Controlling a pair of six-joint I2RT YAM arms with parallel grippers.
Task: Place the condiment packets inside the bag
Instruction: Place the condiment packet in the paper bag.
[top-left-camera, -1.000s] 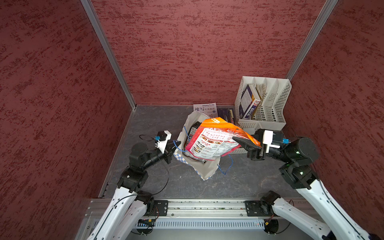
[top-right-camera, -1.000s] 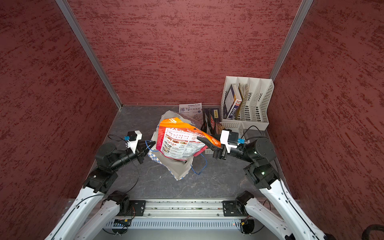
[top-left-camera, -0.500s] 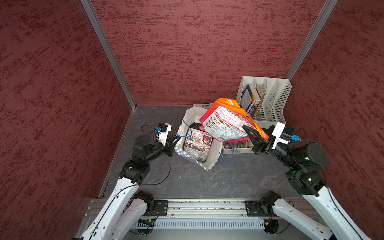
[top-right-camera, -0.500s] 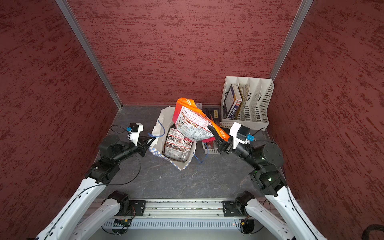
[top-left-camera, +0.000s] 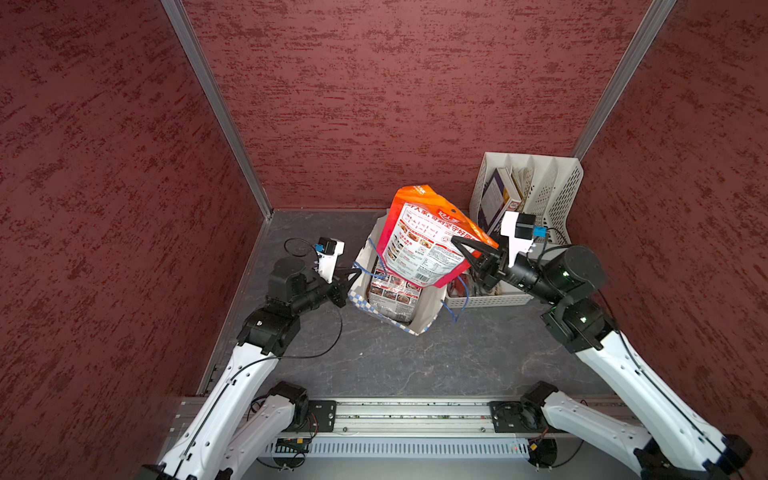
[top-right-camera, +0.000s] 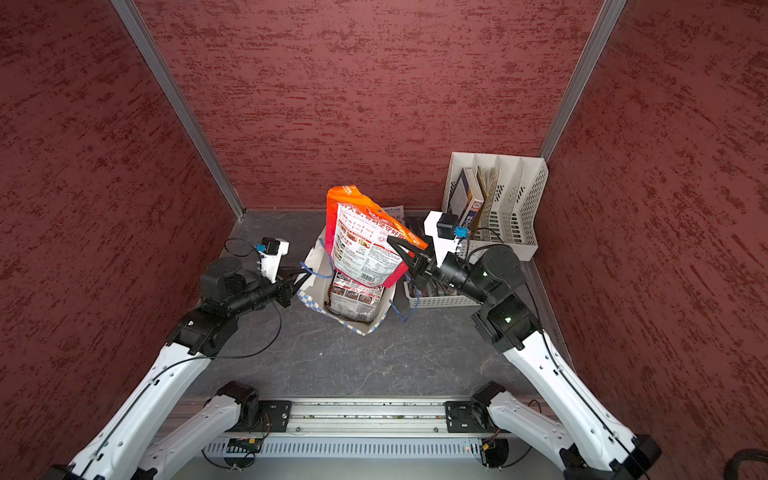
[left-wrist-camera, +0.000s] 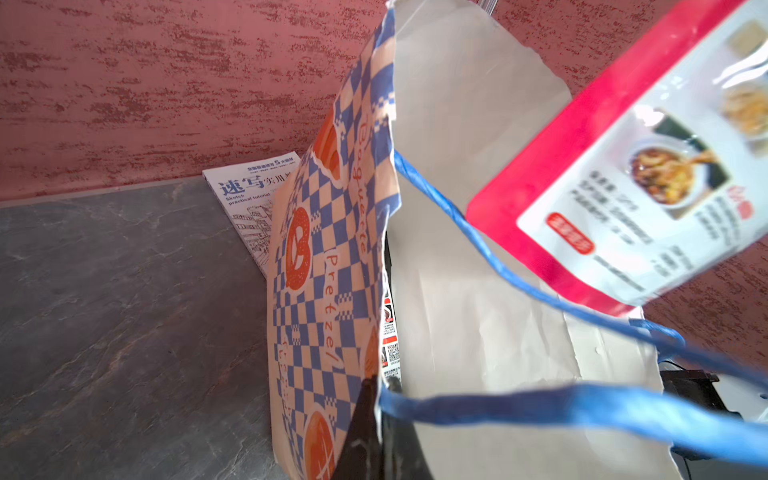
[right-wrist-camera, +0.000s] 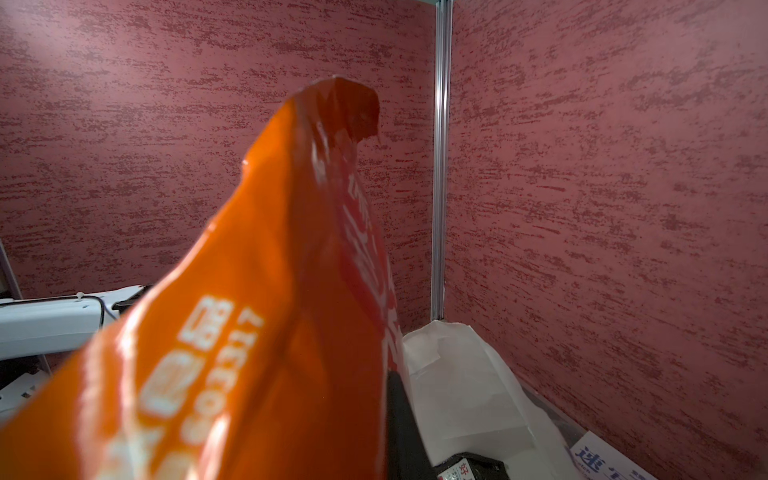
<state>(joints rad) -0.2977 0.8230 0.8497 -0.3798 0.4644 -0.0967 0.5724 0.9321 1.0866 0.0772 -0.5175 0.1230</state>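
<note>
The orange packet (top-left-camera: 419, 245) hung tilted over the mouth of the bag (top-left-camera: 361, 300). The right fingers (top-left-camera: 467, 247) were closed on one edge of it, and most of it reached beyond their tips. The left fingers (left-wrist-camera: 368, 415) were closed on the bag's rim beside a blue cord. Only the left wrist view showed that pinch plainly.

A second packet (top-left-camera: 392, 293) stood inside the bag, below the orange packet. It was clear in both top views but only a sliver in the left wrist view. The right wrist view showed mostly orange film.

A booklet (left-wrist-camera: 249, 199) lay on the bench (top-left-camera: 415, 361) beyond the left fingers, behind the bag. A basket (top-left-camera: 490, 297) sat beneath the right fingers.
</note>
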